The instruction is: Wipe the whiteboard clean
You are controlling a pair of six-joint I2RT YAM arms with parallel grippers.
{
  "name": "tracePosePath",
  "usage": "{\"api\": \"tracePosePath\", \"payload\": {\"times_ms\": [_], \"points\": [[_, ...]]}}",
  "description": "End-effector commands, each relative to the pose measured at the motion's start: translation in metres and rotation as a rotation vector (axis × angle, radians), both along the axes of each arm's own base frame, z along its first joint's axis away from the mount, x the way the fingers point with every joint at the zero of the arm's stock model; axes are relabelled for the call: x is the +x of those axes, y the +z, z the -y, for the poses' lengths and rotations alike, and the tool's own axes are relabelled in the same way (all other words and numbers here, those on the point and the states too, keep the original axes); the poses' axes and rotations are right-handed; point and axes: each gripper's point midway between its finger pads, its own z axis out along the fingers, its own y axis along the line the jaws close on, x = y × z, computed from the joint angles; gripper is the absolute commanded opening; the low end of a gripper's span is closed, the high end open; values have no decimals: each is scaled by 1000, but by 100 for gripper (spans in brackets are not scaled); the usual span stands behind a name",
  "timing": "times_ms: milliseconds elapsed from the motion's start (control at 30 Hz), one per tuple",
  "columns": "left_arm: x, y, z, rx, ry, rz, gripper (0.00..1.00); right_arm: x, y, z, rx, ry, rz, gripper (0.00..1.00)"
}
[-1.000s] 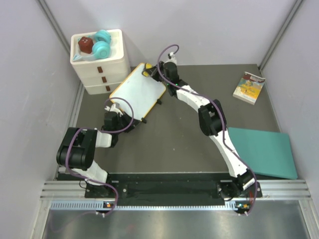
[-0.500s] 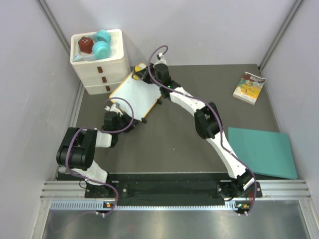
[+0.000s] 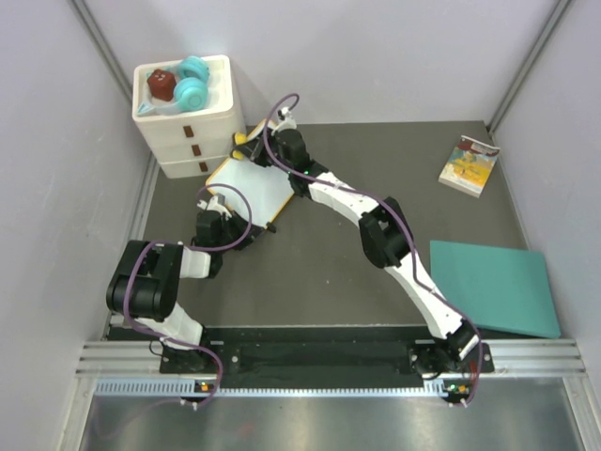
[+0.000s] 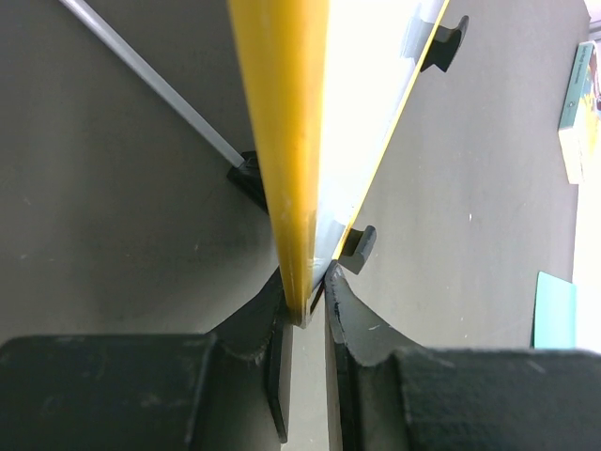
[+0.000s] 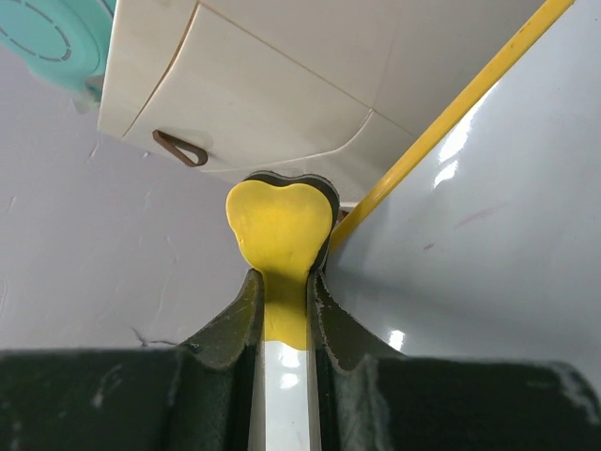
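Note:
The whiteboard (image 3: 246, 183), white with an orange-yellow frame, stands tilted in front of the drawer box. My left gripper (image 3: 221, 202) is shut on its near corner; the left wrist view shows the frame edge (image 4: 282, 141) pinched between the jaws of the left gripper (image 4: 305, 296). My right gripper (image 3: 255, 146) is at the middle of the board's back left edge, shut on a yellow eraser (image 3: 242, 141). In the right wrist view the eraser (image 5: 280, 225) sticks out past the right gripper (image 5: 280, 282), beside the board's glossy face (image 5: 470, 235), which bears only faint streaks.
A white three-drawer box (image 3: 192, 122) stands at the back left, right behind the eraser, with teal (image 3: 192, 85) and red-brown (image 3: 161, 85) toys on top. A book (image 3: 470, 164) lies at the back right. A teal mat (image 3: 493, 287) lies at the right.
My right gripper has swept left with the eraser across the board's far end, from near its far corner to the middle of its back left edge by the drawer box. The left gripper has kept its hold.

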Motion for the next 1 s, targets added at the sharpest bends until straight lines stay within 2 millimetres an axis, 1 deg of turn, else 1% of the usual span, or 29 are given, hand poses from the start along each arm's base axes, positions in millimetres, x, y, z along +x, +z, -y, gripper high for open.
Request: {"api": "tracePosePath", "payload": {"times_ms": [0, 67, 167, 200, 233, 267, 300, 400, 433, 500, 533, 600, 633, 667, 700, 733, 800, 833, 867, 900, 933, 967], "points": [[-46, -54, -7, 103, -41, -221, 0, -39, -38, -17, -112, 85, -79, 0], [-46, -54, -7, 103, -41, -221, 0, -35, -45, -10, -120, 72, -98, 0], [-46, -54, -7, 103, -43, -219, 0, -18, -49, 6, -128, 32, -106, 0], [-46, -54, -7, 104, -41, -219, 0, -6, -52, 16, -131, 8, -106, 0], [-46, -54, -8, 102, -40, -223, 0, -1, -57, 23, -150, -6, -120, 0], [-46, -54, -8, 103, -39, -221, 0, 8, -52, 29, -149, -22, -109, 0], [-46, -55, -8, 103, -39, -223, 0, 20, -53, 41, -151, -44, -111, 0], [-46, -54, -8, 104, -40, -220, 0, 38, -57, 62, -157, -91, -122, 0], [-45, -54, -8, 105, -39, -219, 0, 50, -58, 76, -159, -118, -125, 0], [-46, -54, -8, 107, -40, -220, 0, 59, -62, 90, -162, -140, -141, 0], [-46, -54, -8, 107, -40, -221, 0, 66, -65, 100, -165, -154, -151, 0], [-46, -54, -8, 106, -39, -222, 0, 70, -71, 111, -179, -167, -171, 0], [-46, -55, -8, 108, -39, -223, 0, 72, -80, 119, -187, -170, -190, 0], [-46, -55, -8, 108, -40, -223, 0, 72, -80, 122, -188, -170, -196, 0], [-46, -55, -8, 107, -38, -223, 0, 70, -85, 124, -196, -169, -206, 0], [-46, -54, -8, 107, -38, -223, 0, 68, -94, 127, -208, -166, -224, 0], [-46, -55, -8, 108, -38, -225, 0, 63, -102, 128, -217, -155, -246, 0], [-46, -55, -9, 110, -36, -222, 0, 56, -112, 128, -223, -134, -270, 0], [-45, -54, -8, 108, -37, -222, 0, 52, -115, 125, -225, -118, -278, 0], [-45, -54, -9, 110, -36, -222, 0, 51, -115, 127, -225, -113, -282, 0], [-45, -54, -8, 109, -39, -221, 0, 44, -125, 127, -228, -101, -305, 0], [-45, -55, -9, 108, -35, -225, 0, 40, -129, 127, -229, -92, -310, 0]]}}
